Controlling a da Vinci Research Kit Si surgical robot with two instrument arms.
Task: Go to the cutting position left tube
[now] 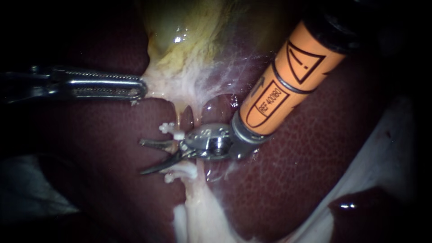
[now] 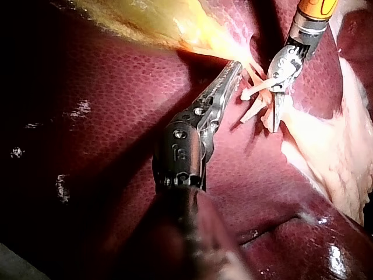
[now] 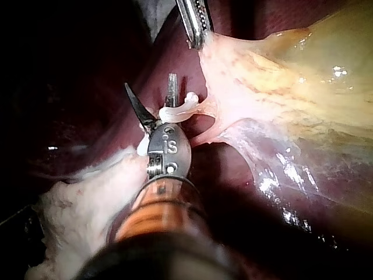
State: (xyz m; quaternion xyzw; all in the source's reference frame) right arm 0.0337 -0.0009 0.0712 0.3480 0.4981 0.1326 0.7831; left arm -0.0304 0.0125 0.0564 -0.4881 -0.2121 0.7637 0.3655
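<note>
Right instrument: blades open, gap showing, nothing gripped. They sit at the left tube, between the upper clip and the lower clip, over the liver. Left instrument: jaws clamped on pale tissue at the gallbladder neck, which is stretched taut.

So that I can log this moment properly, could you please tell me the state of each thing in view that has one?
Clipped tube, not visibly cut.
Upper clip, closed on the tube.
Lower clip, closed on the tube.
Gallbladder, pulled taut.
Left instrument, shut on the gallbladder's pale lower edge.
Right instrument, blades open, lying between the two clips.
</note>
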